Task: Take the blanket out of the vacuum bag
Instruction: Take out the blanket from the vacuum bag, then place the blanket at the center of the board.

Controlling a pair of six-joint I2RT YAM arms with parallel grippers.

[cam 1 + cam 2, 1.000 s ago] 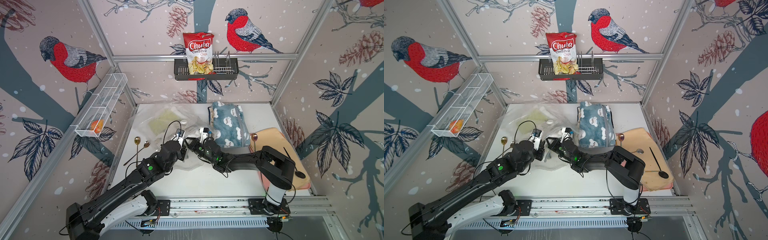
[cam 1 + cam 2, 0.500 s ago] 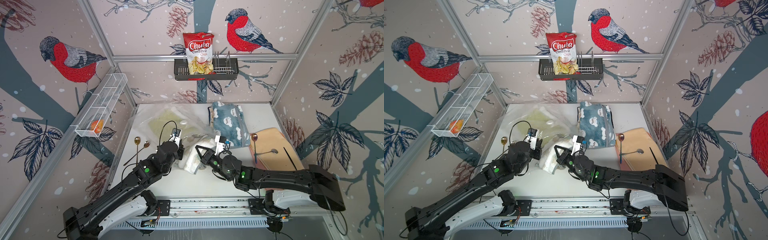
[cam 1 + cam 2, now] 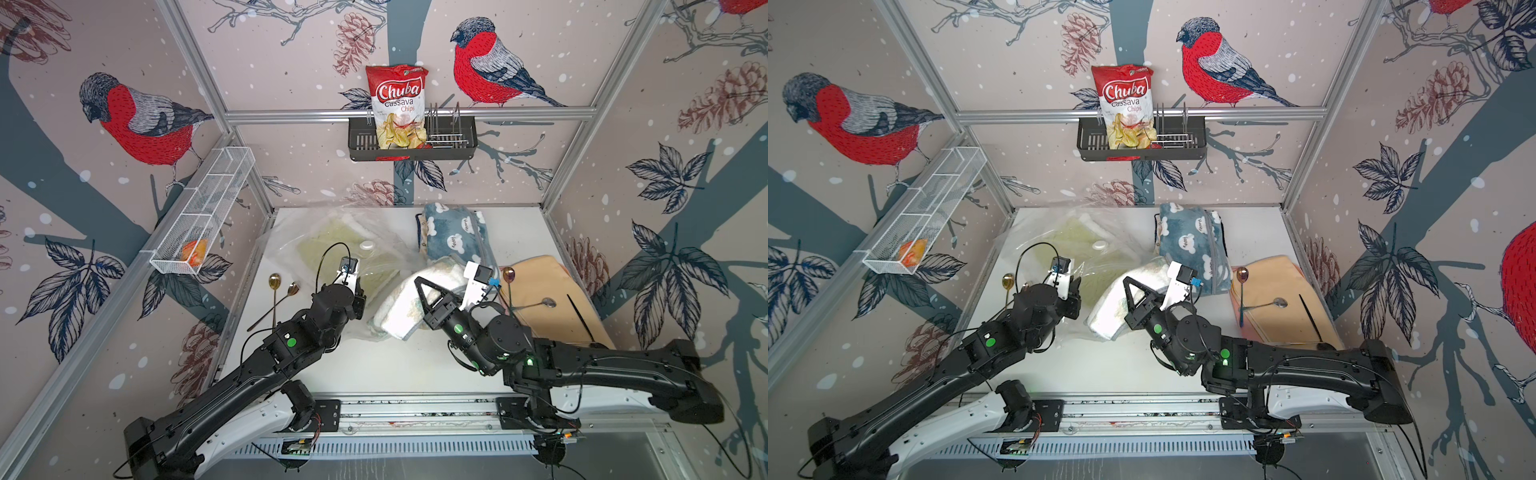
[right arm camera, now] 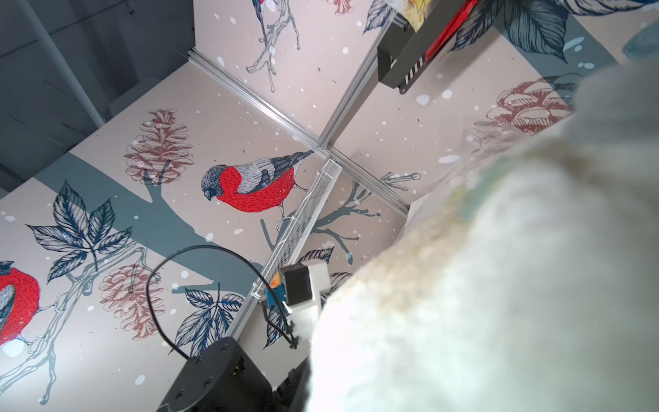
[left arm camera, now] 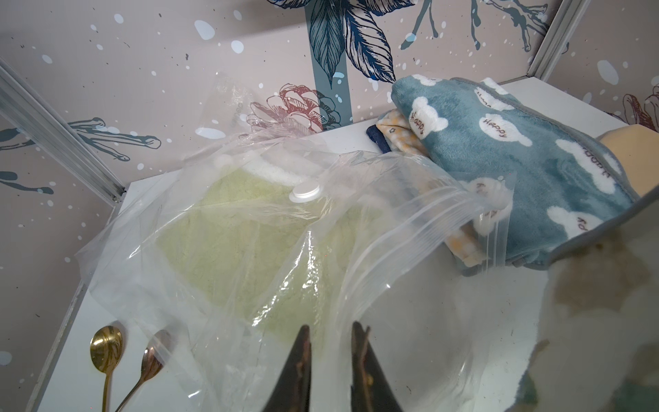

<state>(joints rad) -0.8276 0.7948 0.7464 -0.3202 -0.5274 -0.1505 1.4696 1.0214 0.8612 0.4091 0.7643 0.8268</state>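
At the middle of the white table (image 3: 415,365), the right gripper (image 3: 420,284) is clamped on a fold of the cream-white blanket (image 3: 397,309) and holds that end raised. The blanket's lower end rests on the crumpled film at the mouth of the vacuum bag (image 3: 332,245). The bag lies on the table's far left part, its round valve cap (image 5: 304,192) facing up and a pale green blanket (image 5: 221,228) lying flat inside it. In the left wrist view the left gripper (image 5: 331,326) has its fingers drawn close together, with the zip-seal edge (image 5: 410,228) running down into the narrow gap. It looks to be pinching that lip, though clear film is hard to make out there. The step in hand seems to be the last of the draw, getting the trailing end clear of the mouth. To do it well, the left arm should hold the lip low and steady as an anchor. The right arm should pull smoothly up and away from the opening, towards the bare front of the table, so the film does not ride along with the fleece. It should steer short of the blue cloud-print blanket (image 3: 455,237) just beside the bag, and let go only once the whole blanket lies on the table.
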